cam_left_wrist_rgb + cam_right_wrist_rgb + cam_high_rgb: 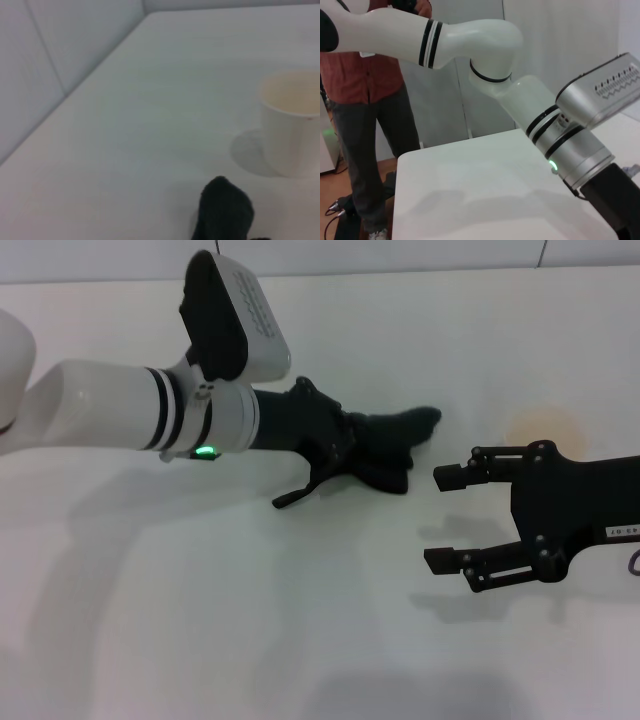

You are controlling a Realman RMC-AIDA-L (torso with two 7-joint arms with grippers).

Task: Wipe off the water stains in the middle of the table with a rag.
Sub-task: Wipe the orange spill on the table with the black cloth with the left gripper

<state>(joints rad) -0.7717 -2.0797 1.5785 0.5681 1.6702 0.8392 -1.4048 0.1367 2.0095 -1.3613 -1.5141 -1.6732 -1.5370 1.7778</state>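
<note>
**Q:** Fingers on the right gripper, what are they doing?

**A:** Spread wide, gripping nothing, at the lower right of the head view, well above the table.

**Q:** And the left gripper?

**A:** It's mid-frame, closed on the rag, one end of the rag poking out lower left. It's pinching.

**Q:** Any writing?

**A:** Tiny label on the right gripper, unreadable. Faint orange inside of a paper cup upper right; the wrist view shows the cup.

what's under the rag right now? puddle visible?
Not visible. The rag is bunched up in the left gripper's fingers. Whatever sits beneath is covered. Only a paper cup shows beside it. The right gripper hovers open nearby.
</note>
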